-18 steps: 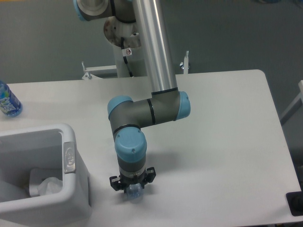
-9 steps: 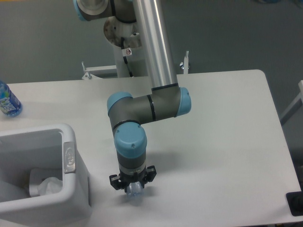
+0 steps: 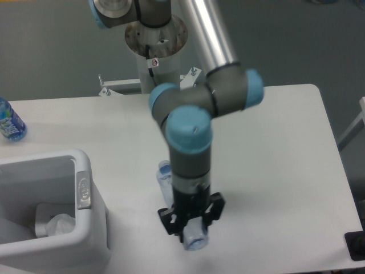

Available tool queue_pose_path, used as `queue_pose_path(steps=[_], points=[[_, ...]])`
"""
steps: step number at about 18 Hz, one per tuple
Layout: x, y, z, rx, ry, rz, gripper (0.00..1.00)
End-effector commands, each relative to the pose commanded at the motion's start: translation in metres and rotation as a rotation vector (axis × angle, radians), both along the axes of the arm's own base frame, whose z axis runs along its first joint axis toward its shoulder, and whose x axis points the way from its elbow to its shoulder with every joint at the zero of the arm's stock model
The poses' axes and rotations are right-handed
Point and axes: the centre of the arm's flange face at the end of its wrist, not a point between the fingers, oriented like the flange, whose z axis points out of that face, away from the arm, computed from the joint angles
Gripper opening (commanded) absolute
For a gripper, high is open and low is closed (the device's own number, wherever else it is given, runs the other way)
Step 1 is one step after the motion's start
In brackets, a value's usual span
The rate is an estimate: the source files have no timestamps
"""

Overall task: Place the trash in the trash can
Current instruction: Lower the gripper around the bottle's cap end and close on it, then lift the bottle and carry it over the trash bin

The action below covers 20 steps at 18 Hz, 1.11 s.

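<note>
At the far left edge of the white worktop (image 3: 274,148), a bottle with a blue label (image 3: 9,121) is standing, partly cut off by the frame. Below it, the trash can (image 3: 94,225) is sitting at the lower left corner: a boxy white plastic bin with thick walls and rounded corners, carrying a grey tab with an oval mark on its right rim. The crumpled whitish wrapper (image 3: 57,224) is lying inside it, on the bin's floor. Open worktop is separating the bin from the arm, with nothing lying between them.

To the right, the arm (image 3: 188,137), grey with pale blue joint caps, is reaching down over the middle of the worktop. Its black end effector (image 3: 191,222) is closing around the clear plastic bottle (image 3: 194,240), gripping it across its body. The bottle's long axis is running from upper left to lower right, with one end showing behind the wrist and the other rounded end poking out below the fingers toward the near edge. Its label is hidden.
</note>
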Motion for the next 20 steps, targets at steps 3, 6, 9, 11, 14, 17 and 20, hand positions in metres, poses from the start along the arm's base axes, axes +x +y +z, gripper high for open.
queue_pose_path(steps=[3, 6, 9, 11, 14, 17, 20], points=[[0.012, 0.007, 0.046, 0.122, 0.041, -0.033, 0.60], [0.037, 0.009, 0.078, 0.227, 0.057, -0.114, 0.60], [0.077, 0.016, 0.105, 0.273, 0.102, -0.173, 0.60], [0.100, 0.017, 0.122, 0.299, 0.123, -0.200, 0.60], [0.136, 0.024, 0.143, 0.338, 0.154, -0.256, 0.60], [0.182, 0.044, 0.143, 0.342, 0.163, -0.340, 0.60], [0.221, 0.070, 0.119, 0.314, 0.159, -0.434, 0.60]])
